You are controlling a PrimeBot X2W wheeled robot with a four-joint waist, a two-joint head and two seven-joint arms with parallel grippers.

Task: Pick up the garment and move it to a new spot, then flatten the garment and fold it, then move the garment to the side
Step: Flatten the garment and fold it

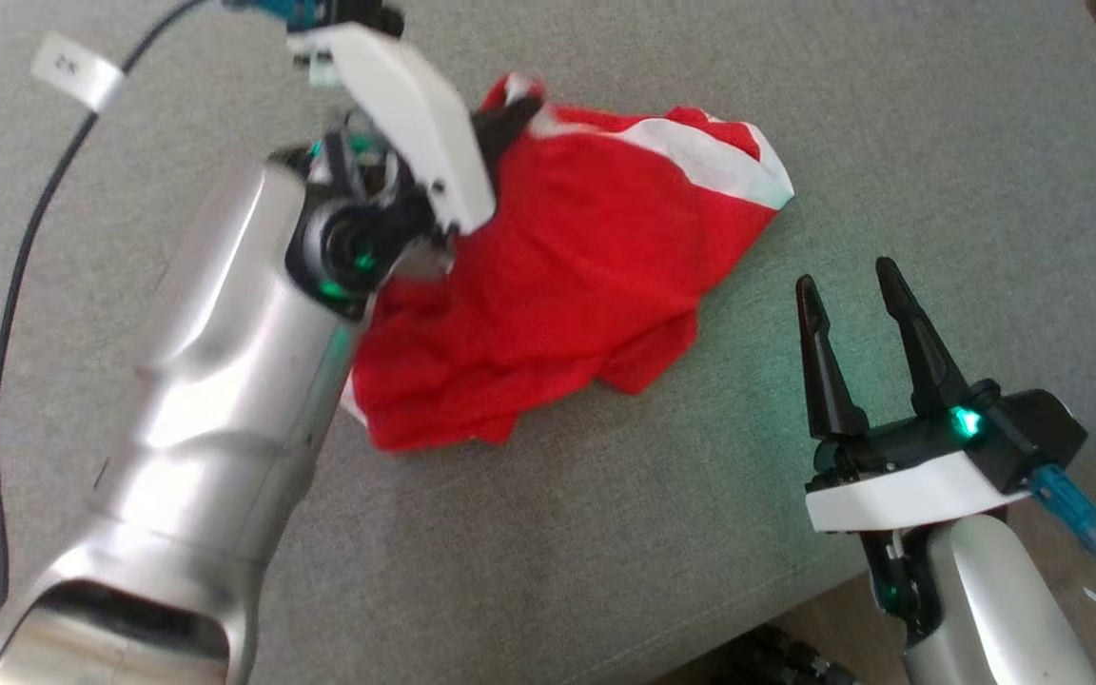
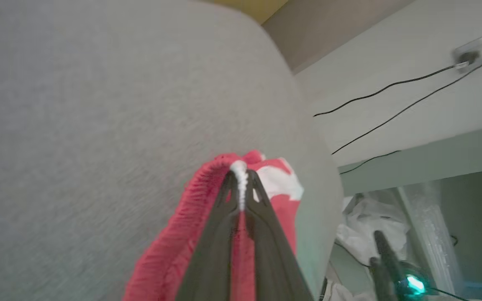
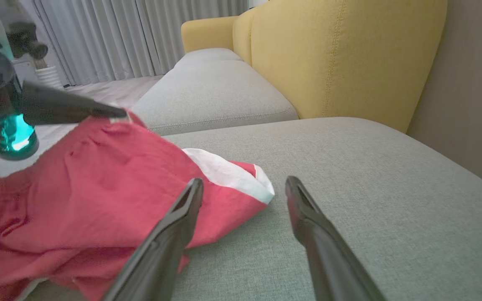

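Note:
A red garment (image 1: 557,285) with a white band lies crumpled on the grey cushion (image 1: 890,143). My left gripper (image 1: 510,109) is shut on the garment's far upper edge; in the left wrist view its two fingers (image 2: 241,184) pinch a fold of red and white cloth (image 2: 274,184). The held corner stands lifted off the cushion, as the right wrist view shows with the garment (image 3: 98,184) rising to the left gripper (image 3: 115,113). My right gripper (image 1: 848,276) stands open to the right of the garment, above bare cushion, with nothing between its fingers (image 3: 182,217).
A black cable (image 1: 25,247) runs over the cushion at the far left. The cushion's front edge (image 1: 795,590) passes by my right wrist. A yellow sofa back (image 3: 329,54) rises beyond the cushion. Free cushion lies right of and in front of the garment.

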